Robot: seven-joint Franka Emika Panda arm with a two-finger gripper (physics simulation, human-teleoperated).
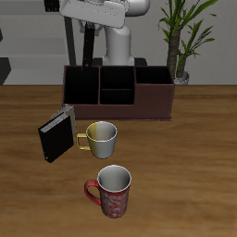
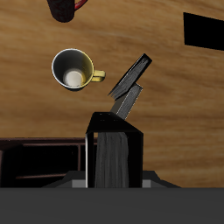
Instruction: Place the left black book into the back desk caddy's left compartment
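Observation:
My gripper [image 1: 86, 37] is shut on a black book [image 1: 85, 52] that hangs upright just above the back desk caddy [image 1: 153, 102], over its left compartment [image 1: 81, 86]. In the wrist view the held book [image 2: 112, 153] shows its black cover and grey pages between the fingers of the gripper [image 2: 114, 182]. It hides that bay, and the caddy's other bays [image 2: 39, 162] show beside it. A second black book [image 1: 57, 134] stands tilted on the table in front of the caddy and also shows in the wrist view [image 2: 131, 83].
A white mug with a yellow handle [image 1: 100, 137] stands beside the second book and also shows in the wrist view [image 2: 72, 68]. A red patterned mug [image 1: 113, 190] stands nearer the front edge. A potted plant [image 1: 180, 42] stands behind the caddy. A black rectangular thing [image 2: 206, 31] lies on the table.

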